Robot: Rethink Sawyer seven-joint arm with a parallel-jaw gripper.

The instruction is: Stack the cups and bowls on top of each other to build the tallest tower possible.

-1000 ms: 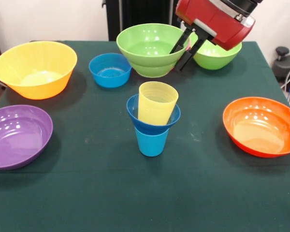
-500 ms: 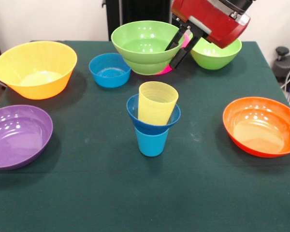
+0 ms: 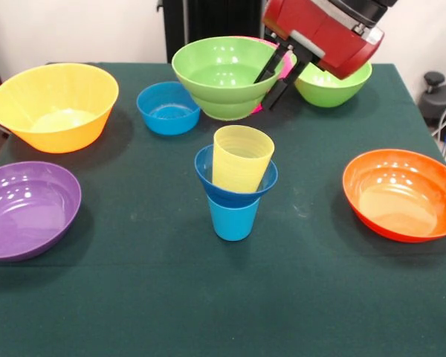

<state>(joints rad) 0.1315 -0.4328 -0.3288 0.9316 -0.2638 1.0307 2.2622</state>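
Front view, end effector [image 3: 273,76] gripping green bowl [image 3: 224,74] rim

At the counter's far edge, toward its right corner, the robot's arm [image 3: 327,33] shows as a glossy red shell, rounded and bulky, with soft highlights along its curve. A black band with a thin silvery ring caps its upper end. On its lower face sits a pale grey plate. From that plate the hand [image 3: 273,73] extends as two thin, straight black fingers [image 3: 268,67].
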